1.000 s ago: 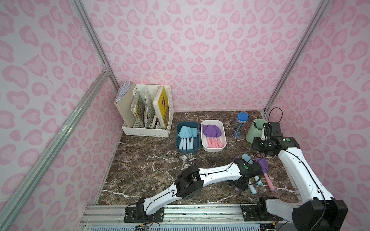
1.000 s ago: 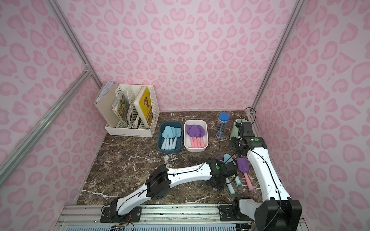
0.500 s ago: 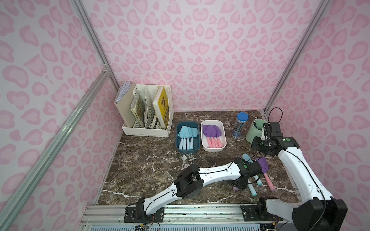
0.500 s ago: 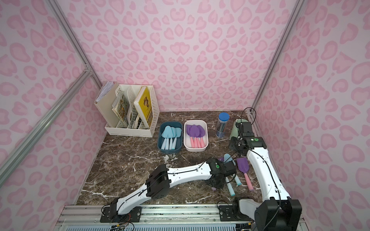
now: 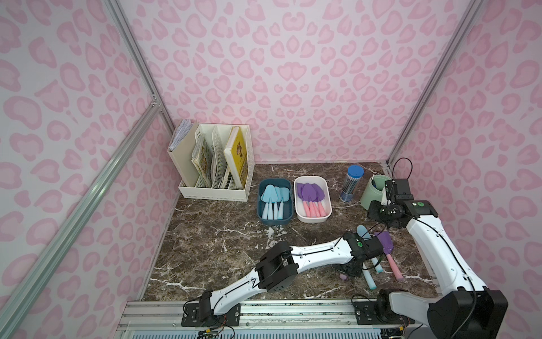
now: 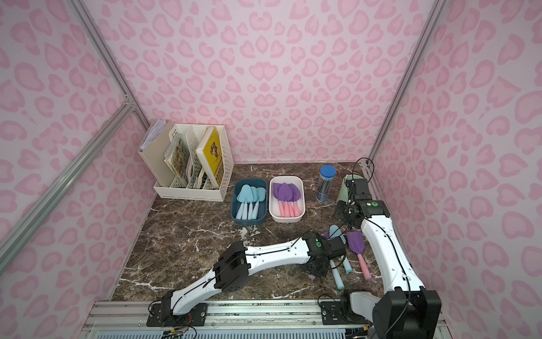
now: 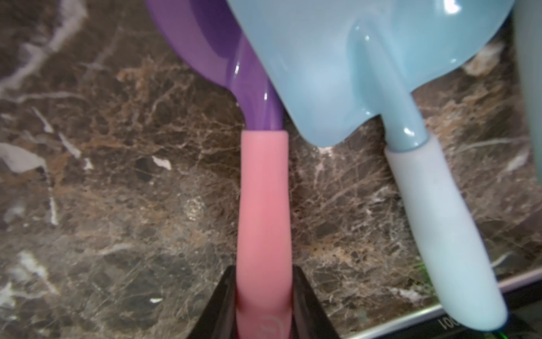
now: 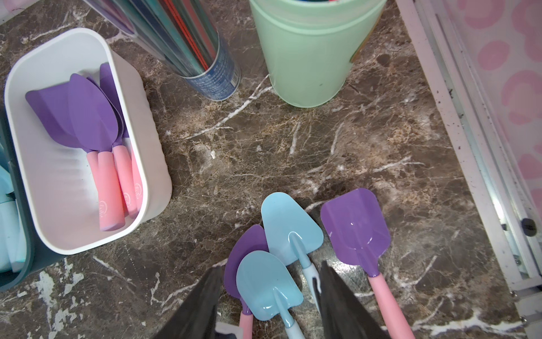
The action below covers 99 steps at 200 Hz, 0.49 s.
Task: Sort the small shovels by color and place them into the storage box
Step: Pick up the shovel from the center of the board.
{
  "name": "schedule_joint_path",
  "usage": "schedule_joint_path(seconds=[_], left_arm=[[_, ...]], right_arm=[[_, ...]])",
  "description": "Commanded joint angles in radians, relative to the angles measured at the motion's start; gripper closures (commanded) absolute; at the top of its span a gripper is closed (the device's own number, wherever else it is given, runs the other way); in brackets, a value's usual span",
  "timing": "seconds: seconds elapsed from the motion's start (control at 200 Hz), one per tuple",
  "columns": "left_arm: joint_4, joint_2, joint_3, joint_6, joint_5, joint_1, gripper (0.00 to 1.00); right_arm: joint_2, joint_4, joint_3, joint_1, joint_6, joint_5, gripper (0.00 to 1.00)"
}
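Left gripper (image 7: pixel 264 280) pinches pink handle (image 7: pixel 264 205) of purple shovel (image 7: pixel 249 97), right gripper (image 8: pixel 269 268) open beside green cup (image 8: pixel 308 58); overlapping blue shovel (image 7: pixel 337 73) could drag along.

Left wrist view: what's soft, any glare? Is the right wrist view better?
Left wrist view: the light blue shovel, close to the lens, is blurred; glare streaks run down the neck of the purple shovel; the marble top is sharper. Right wrist view: crisp, only small glints on the square-bladed purple shovel.
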State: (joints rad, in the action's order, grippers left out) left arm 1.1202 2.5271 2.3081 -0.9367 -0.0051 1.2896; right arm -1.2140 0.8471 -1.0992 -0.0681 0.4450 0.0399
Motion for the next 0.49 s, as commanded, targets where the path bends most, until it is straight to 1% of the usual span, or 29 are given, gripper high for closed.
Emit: schedule_joint_path(seconds=[0.0, 0.165, 0.355, 0.49], left_arm=[[0.045, 0.001, -0.003, -0.014, -0.04, -0.004, 0.71], [0.061, -0.005, -0.011, -0.019, -0.072, -0.015, 0.72], [0.045, -0.043, -0.075, -0.024, -0.099, -0.032, 0.72], [0.056, -0.061, -0.088, -0.013, -0.124, -0.041, 0.72]], right_arm=[[-0.001, -0.002, 0.002, 0.001, -0.001, -0.008, 0.42], [0.001, 0.0, 0.0, -0.001, -0.001, -0.007, 0.42], [0.001, 0.003, -0.005, 0.001, -0.001, -0.006, 0.42], [-0.001, 0.009, -0.012, 0.0, -0.003, 0.0, 0.42]])
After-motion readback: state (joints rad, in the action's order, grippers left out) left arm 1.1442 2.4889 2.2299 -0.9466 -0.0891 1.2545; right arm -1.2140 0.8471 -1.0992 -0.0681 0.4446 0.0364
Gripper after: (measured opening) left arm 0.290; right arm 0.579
